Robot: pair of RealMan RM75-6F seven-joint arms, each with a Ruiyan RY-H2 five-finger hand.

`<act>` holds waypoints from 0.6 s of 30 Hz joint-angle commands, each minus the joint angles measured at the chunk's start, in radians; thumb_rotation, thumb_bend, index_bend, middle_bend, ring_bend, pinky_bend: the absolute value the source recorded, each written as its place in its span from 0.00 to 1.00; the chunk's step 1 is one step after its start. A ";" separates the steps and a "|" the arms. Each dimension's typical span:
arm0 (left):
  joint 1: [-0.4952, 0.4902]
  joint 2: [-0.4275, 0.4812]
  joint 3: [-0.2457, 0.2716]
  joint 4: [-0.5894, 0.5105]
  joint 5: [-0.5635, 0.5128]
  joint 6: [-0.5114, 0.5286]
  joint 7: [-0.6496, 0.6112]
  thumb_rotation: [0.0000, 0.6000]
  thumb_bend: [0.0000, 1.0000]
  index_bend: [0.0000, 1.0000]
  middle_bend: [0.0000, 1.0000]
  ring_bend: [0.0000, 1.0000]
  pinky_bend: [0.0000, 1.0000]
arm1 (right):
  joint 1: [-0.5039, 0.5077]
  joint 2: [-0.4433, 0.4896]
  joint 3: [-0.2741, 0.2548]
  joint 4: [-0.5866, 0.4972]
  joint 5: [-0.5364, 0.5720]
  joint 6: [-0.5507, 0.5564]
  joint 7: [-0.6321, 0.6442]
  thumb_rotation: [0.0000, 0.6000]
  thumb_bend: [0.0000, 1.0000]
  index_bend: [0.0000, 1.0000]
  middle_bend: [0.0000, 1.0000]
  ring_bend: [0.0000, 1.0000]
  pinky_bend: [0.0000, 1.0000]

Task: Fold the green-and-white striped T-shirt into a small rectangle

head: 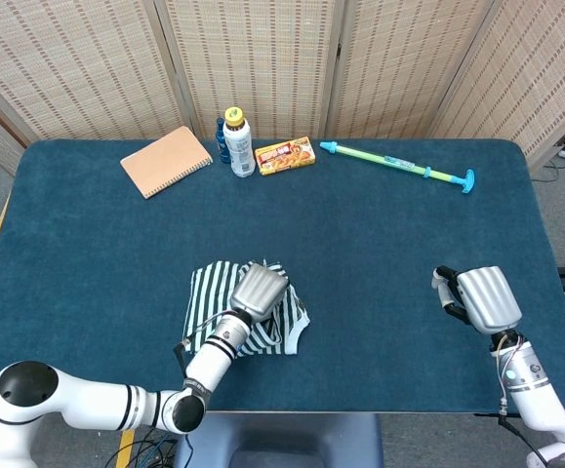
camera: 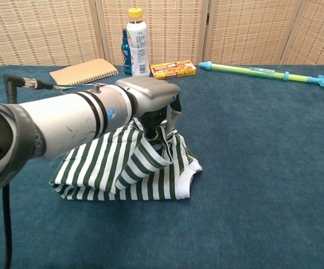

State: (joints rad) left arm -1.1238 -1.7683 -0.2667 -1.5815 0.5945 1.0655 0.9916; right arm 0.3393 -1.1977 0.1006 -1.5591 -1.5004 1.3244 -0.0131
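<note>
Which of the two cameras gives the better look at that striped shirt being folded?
The head view: from above, the striped T-shirt shows most of its outline on the table, with the left hand and forearm over its middle and lower edge. In the chest view the left arm crosses in front, hiding the shirt's upper left part.

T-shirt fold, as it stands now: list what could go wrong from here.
1. The left hand holds the T-shirt lifted over its middle; letting go here would probably leave a loose hump, not a flat layer.
2. The right hand rests far off to the side, so nothing pins the shirt's right edge; the cloth may slide with the pull.
3. The lower layer already looks bunched, so creases may get folded in.
</note>
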 commanded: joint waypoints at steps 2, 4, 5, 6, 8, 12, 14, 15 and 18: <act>-0.025 -0.026 -0.009 0.022 -0.026 0.000 0.006 1.00 0.55 0.61 0.83 0.77 0.92 | -0.002 0.000 0.000 0.004 0.001 0.000 0.004 1.00 0.49 0.74 0.97 1.00 1.00; -0.035 -0.035 -0.013 0.032 -0.034 -0.007 0.000 1.00 0.55 0.61 0.83 0.77 0.92 | -0.004 0.000 0.000 0.006 0.002 0.001 0.009 1.00 0.49 0.74 0.97 1.00 1.00; -0.038 -0.039 -0.014 0.037 -0.034 -0.008 -0.004 1.00 0.55 0.61 0.83 0.77 0.92 | -0.004 0.000 0.000 0.007 0.003 0.001 0.012 1.00 0.49 0.74 0.97 1.00 1.00; -0.041 -0.046 -0.013 0.044 -0.030 -0.006 -0.008 1.00 0.55 0.61 0.83 0.77 0.92 | -0.005 -0.001 0.000 0.009 0.003 0.001 0.014 1.00 0.49 0.74 0.97 1.00 1.00; -0.049 -0.060 -0.011 0.061 -0.028 -0.007 -0.013 1.00 0.55 0.61 0.83 0.77 0.92 | -0.007 -0.002 0.000 0.013 0.004 0.002 0.017 1.00 0.49 0.74 0.97 1.00 1.00; -0.067 -0.088 -0.016 0.096 -0.031 -0.009 -0.020 1.00 0.55 0.61 0.83 0.77 0.92 | -0.009 -0.002 0.000 0.018 0.004 0.002 0.021 1.00 0.49 0.74 0.97 1.00 1.00; -0.074 -0.103 -0.020 0.117 -0.027 -0.005 -0.027 1.00 0.55 0.61 0.83 0.77 0.92 | -0.010 -0.001 0.000 0.018 0.004 0.004 0.023 1.00 0.49 0.74 0.97 1.00 1.00; -0.076 -0.109 -0.021 0.125 -0.025 -0.003 -0.030 1.00 0.55 0.60 0.83 0.77 0.92 | -0.011 -0.001 0.000 0.018 0.004 0.005 0.024 1.00 0.49 0.74 0.97 1.00 1.00; -0.080 -0.124 -0.018 0.152 -0.015 0.003 -0.037 1.00 0.55 0.51 0.82 0.77 0.92 | -0.013 0.002 0.001 0.019 0.005 0.005 0.025 1.00 0.49 0.74 0.97 1.00 1.00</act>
State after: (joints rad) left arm -1.2008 -1.8874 -0.2850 -1.4350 0.5753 1.0656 0.9581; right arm 0.3268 -1.1961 0.1012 -1.5404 -1.4956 1.3292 0.0119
